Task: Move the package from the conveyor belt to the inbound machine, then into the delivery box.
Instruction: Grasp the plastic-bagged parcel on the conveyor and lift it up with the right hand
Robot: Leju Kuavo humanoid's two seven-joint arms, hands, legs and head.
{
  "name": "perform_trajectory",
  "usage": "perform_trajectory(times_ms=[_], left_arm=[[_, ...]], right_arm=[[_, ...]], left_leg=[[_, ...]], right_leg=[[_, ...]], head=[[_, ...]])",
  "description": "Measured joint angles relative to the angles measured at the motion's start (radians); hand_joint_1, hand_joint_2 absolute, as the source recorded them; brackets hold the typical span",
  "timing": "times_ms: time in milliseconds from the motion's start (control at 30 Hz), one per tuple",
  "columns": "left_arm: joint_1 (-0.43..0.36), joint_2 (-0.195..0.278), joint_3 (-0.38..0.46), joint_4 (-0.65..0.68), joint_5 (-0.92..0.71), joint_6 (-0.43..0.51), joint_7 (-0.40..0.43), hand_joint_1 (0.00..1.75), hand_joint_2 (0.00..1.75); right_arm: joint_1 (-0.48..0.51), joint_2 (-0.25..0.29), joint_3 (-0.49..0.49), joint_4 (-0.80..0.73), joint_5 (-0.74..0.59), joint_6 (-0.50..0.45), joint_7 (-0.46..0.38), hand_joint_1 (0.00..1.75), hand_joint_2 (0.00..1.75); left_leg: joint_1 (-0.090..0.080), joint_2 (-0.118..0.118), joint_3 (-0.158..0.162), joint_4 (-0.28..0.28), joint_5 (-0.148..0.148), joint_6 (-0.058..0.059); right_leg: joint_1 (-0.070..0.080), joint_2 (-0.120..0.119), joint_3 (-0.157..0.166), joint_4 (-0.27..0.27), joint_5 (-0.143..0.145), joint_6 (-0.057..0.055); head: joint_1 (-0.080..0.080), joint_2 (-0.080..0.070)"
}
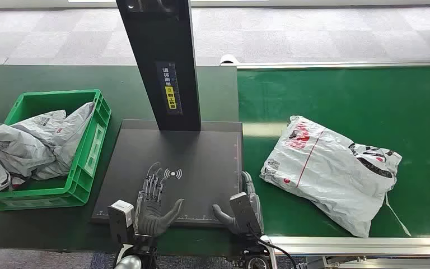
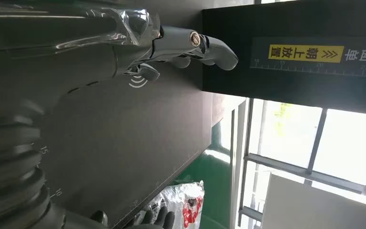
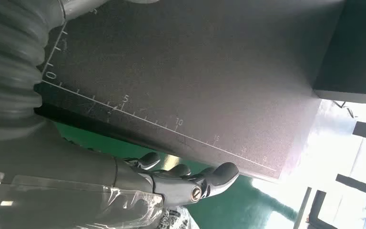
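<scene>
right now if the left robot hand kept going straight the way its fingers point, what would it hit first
Probably the black post of the inbound machine. The left robot hand sits open, low over the dark scan plate, fingers aimed up the plate toward the post's base. Its height above the plate is unclear, so it might graze the plate first.

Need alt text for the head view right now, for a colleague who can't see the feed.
A white package lies on the green conveyor belt, right of the dark inbound machine plate. Both robot hands, left hand and right hand, hover open and empty over the plate's near edge. At left, a green delivery box holds grey bags.
</scene>
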Motion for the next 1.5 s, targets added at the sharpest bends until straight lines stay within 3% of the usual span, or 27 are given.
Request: perform_trajectory(times_ms=[1033, 1500], left_arm=[[-0.024, -0.004, 0.0, 0.035, -0.001, -0.017, -0.009, 0.0, 1.75], [-0.021, -0.019, -0.002, 0.05, 0.009, 0.025, -0.062, 0.0, 1.75]], right_arm=[[-0.015, 0.002, 0.01, 0.027, -0.018, -0.018, -0.015, 0.0, 1.75], [0.015, -0.007, 0.008, -0.009, 0.099, -0.083, 0.018, 0.0, 1.75]], left_leg=[[0.0, 0.002, 0.003, 0.0, 0.0, 0.0], [0.0, 0.002, 0.002, 0.0, 0.0, 0.0]], right_leg=[[0.0, 0.001, 0.002, 0.0, 0.0, 0.0], [0.0, 0.0, 0.001, 0.0, 0.0, 0.0]], head=[[0.0, 0.0], [0.0, 0.0]])
